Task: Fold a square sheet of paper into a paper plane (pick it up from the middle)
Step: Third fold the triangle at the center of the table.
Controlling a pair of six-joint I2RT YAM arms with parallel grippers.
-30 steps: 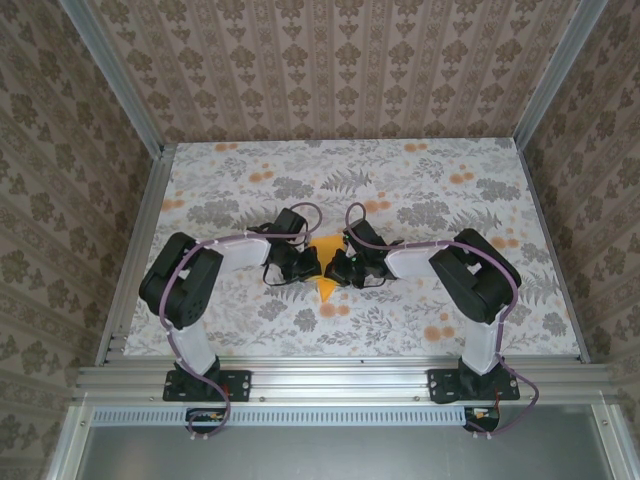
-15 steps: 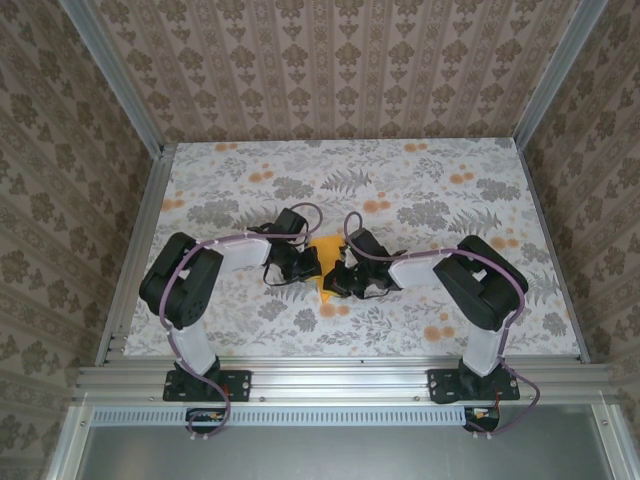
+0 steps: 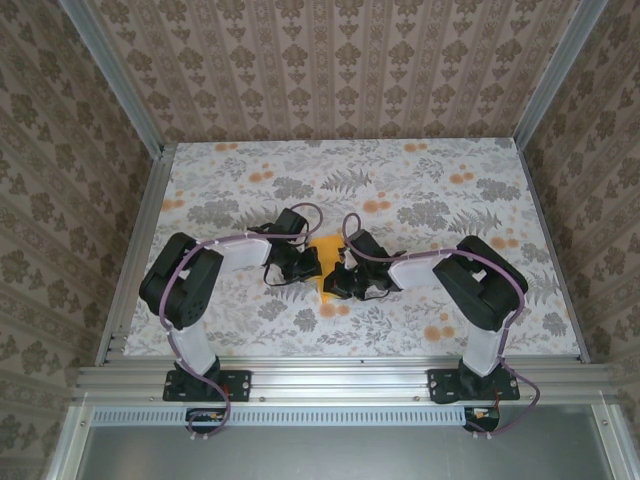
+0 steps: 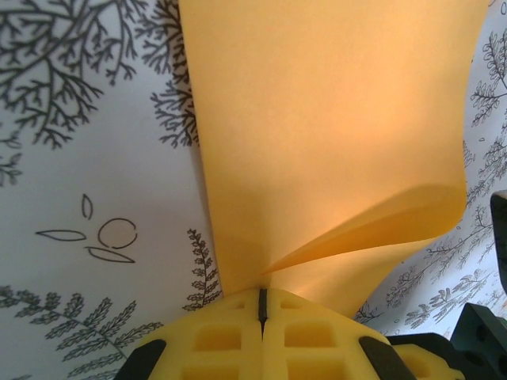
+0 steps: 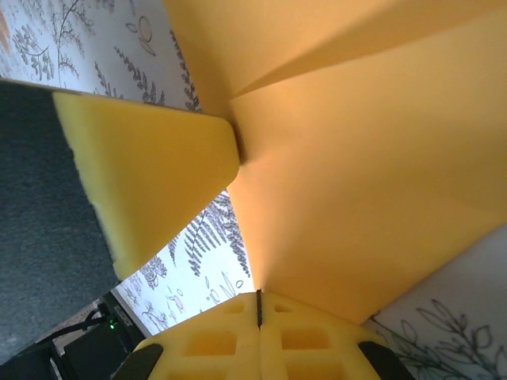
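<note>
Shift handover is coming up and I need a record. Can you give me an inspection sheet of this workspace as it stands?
Surface: flat tabletop with grey-and-orange floral print, level.
Job's things: thin bright orange paper sheet, creased and curling, pinched from two sides.
Clutter: nothing seen.
Pincers: left pincer shut on the sheet; right pincer shut on the sheet.
Cables: purple cables, looped, off the sheet.
Surroundings: patterned wallpaper walls, aluminium frame posts.

The square sheet of paper (image 4: pixel 317 119) is seen as thin, smooth, matt paper. The pads (image 4: pixel 210 336) of the left gripper (image 4: pixel 262 301) are formed of ribbed yellow plastic. The table (image 3: pixel 450 190) is covered with a matt print and edged by brushed metal rails (image 3: pixel 340 378).
</note>
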